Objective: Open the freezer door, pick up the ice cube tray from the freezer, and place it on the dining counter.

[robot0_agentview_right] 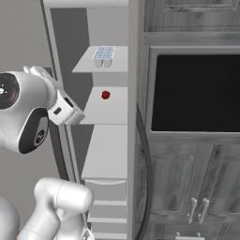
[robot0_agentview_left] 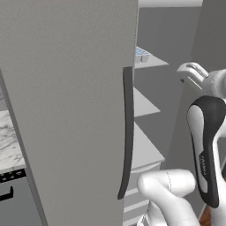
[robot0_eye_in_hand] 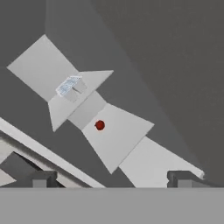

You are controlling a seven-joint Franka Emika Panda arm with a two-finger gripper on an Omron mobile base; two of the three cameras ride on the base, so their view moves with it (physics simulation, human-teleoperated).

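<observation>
1. Left base view: the freezer door (robot0_agentview_left: 70, 110) stands swung open and takes up most of the left side, its long dark bar handle (robot0_agentview_left: 127, 132) running down its right edge. Past the handle the freezer's inside shows pale grey shelves (robot0_agentview_left: 143, 150) stacked one above another, with drawers below. The ice cube tray (robot0_agentview_left: 141, 53) sits on the top shelf, peeking out just beside the door's edge. At lower left lies a marble worktop (robot0_agentview_left: 9, 141) above a dark-handled grey front. The white arm rises at lower right.

2. Right base view: the freezer interior is seen straight on. The ice cube tray (robot0_agentview_right: 104, 55) rests flat near the front of the upper shelf (robot0_agentview_right: 101, 63). On the shelf below lies a small red round thing (robot0_agentview_right: 105, 95), well apart from the tray. The door's edge (robot0_agentview_right: 132, 117) runs vertically right of the shelves, its handle curving down beside it. Further right are a black oven window (robot0_agentview_right: 194, 93) and panelled grey cabinet doors (robot0_agentview_right: 178, 187). The arm's wrist is in front of the freezer's left wall.

3. Hand view, rolled sideways: the gripper (robot0_eye_in_hand: 111, 180) has its fingertips (robot0_eye_in_hand: 43, 178) spread wide apart with nothing between them. The ice cube tray (robot0_eye_in_hand: 68, 85) lies on its shelf well away from the tips, and the red thing (robot0_eye_in_hand: 99, 125) sits on the next shelf.
</observation>
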